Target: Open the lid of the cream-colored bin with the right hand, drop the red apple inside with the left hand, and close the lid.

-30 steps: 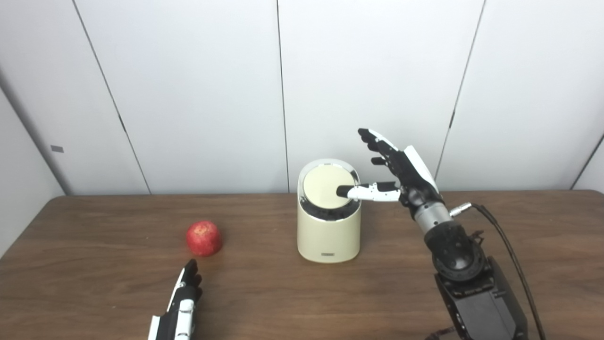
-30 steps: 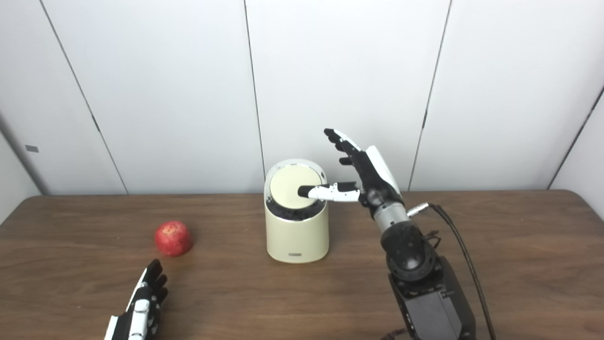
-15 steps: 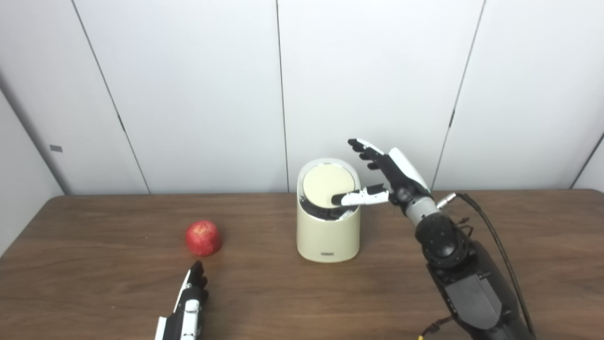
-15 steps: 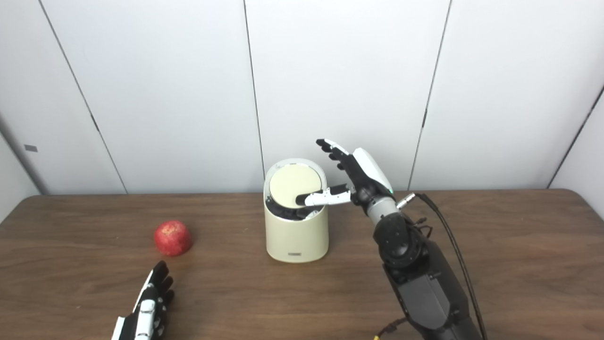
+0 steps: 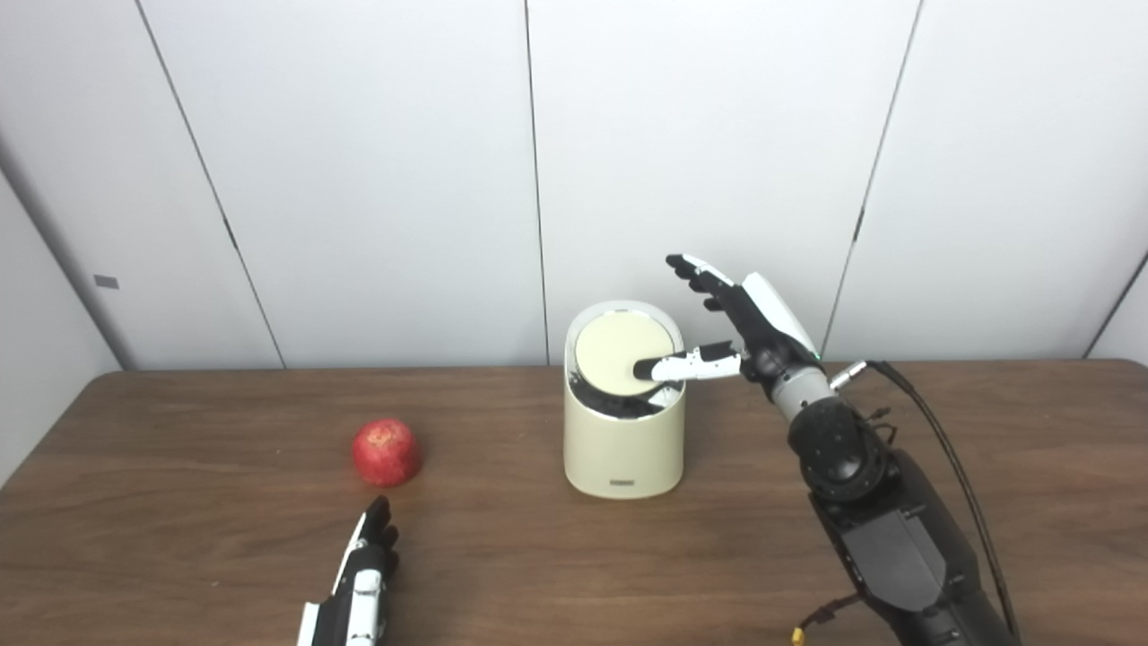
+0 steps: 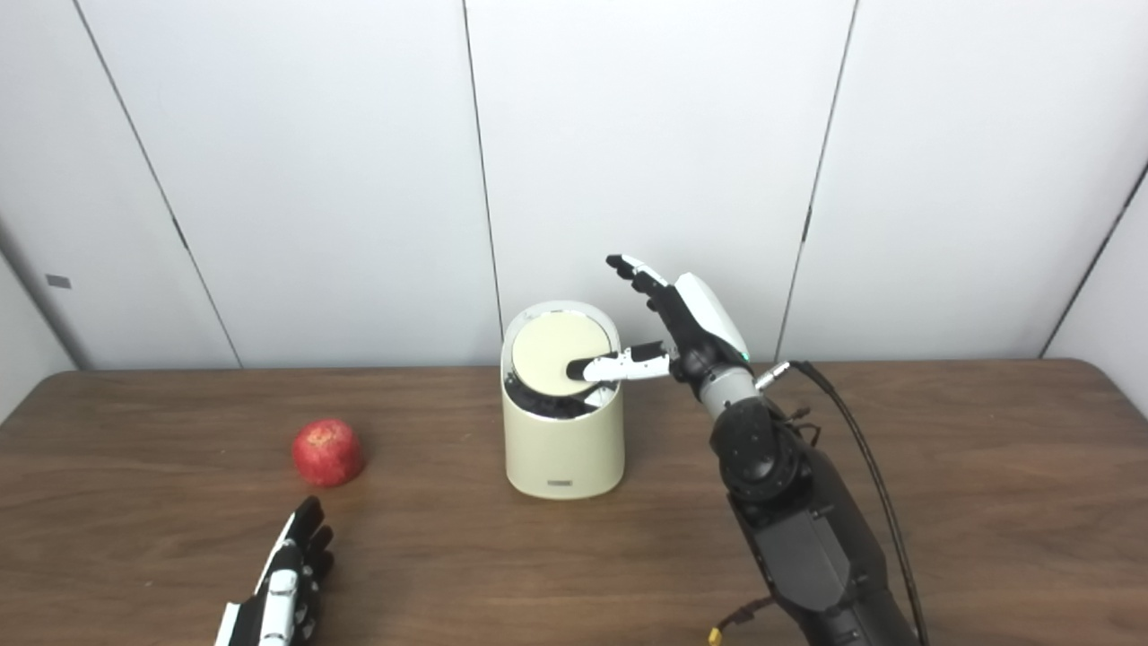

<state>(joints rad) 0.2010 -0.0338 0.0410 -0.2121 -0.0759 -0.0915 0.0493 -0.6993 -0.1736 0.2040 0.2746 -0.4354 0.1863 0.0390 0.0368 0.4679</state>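
A cream-colored bin [image 5: 622, 446] stands mid-table. Its round lid [image 5: 619, 354] is shut, with a dark shiny rim along its front edge. My right hand [image 5: 749, 327] hovers at the bin's right side, open, fingers spread upward, with its thumb reaching across onto the lid's lower right. The red apple [image 5: 386, 452] lies on the table left of the bin. My left hand [image 5: 359, 592] rests open near the table's front edge, just below the apple and apart from it.
The brown wooden table [image 5: 1031, 484] runs the full width of the picture, backed by a white panelled wall. A black cable [image 5: 942, 449] trails from my right wrist across the right side of the table.
My right thumb pressed onto the lid and the lid stayed shut, with the dark shiny rim at its front. My left hand shifted slightly to the right.
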